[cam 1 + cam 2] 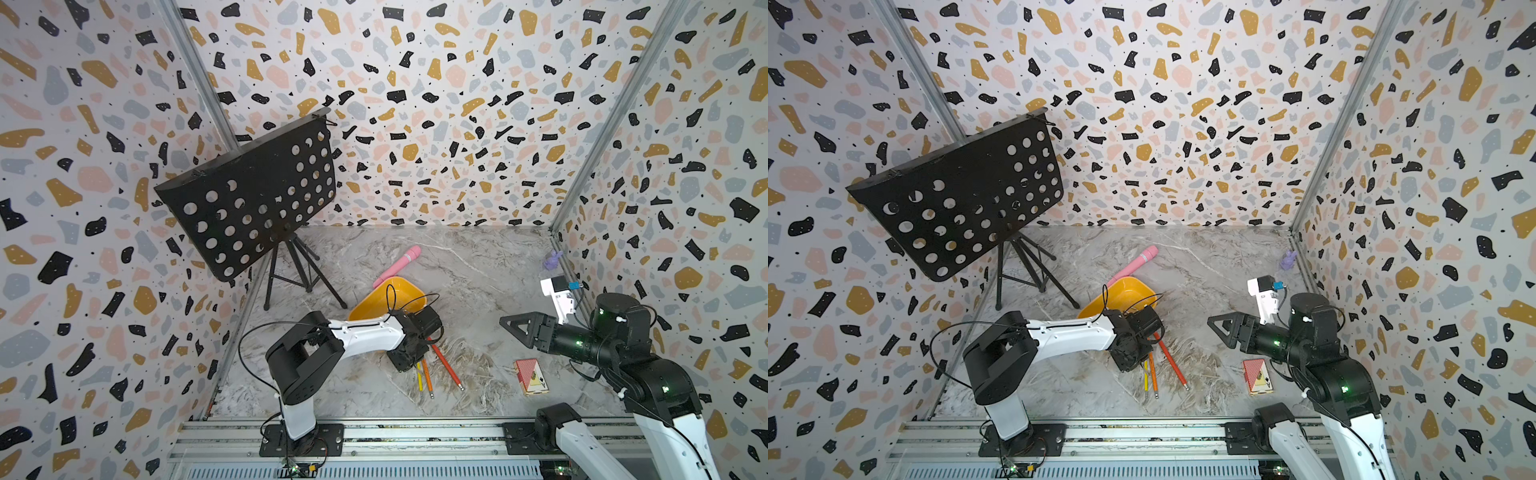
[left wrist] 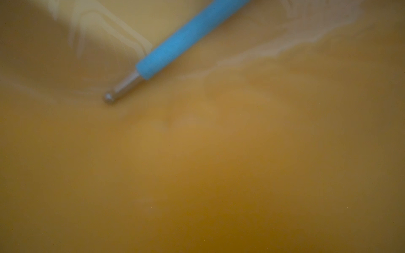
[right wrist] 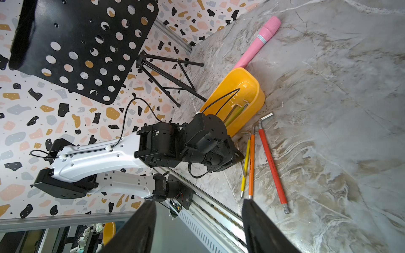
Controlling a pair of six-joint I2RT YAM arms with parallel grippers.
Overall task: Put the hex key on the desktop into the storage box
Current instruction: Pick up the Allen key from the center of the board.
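Left gripper (image 1: 409,354) hangs low at the near end of the storage box (image 1: 401,291). Its black body hides the jaws in both top views, and its own wrist view shows no fingers either, so I cannot tell how far it is open or whether it holds anything. That wrist view is badly blurred and filled with the box's yellow plastic. Against the plastic shows a blue-sleeved hex key (image 2: 186,37), its bare steel tip touching the yellow surface and its sleeve running out of frame.

In the right wrist view a green-sleeved hex key (image 3: 235,114) lies inside the box, one end hidden behind the left gripper. On the desktop (image 1: 490,266), just outside the box's near end and close beside the left gripper, three more lie nearly parallel: a yellow hex key (image 3: 245,168), an orange hex key (image 3: 252,164) and a red hex key (image 3: 271,164). The red one is the farthest of the three from the gripper.

Well apart from the box, the right gripper (image 1: 508,323) hovers above the desktop, its jaws standing apart with nothing between them.
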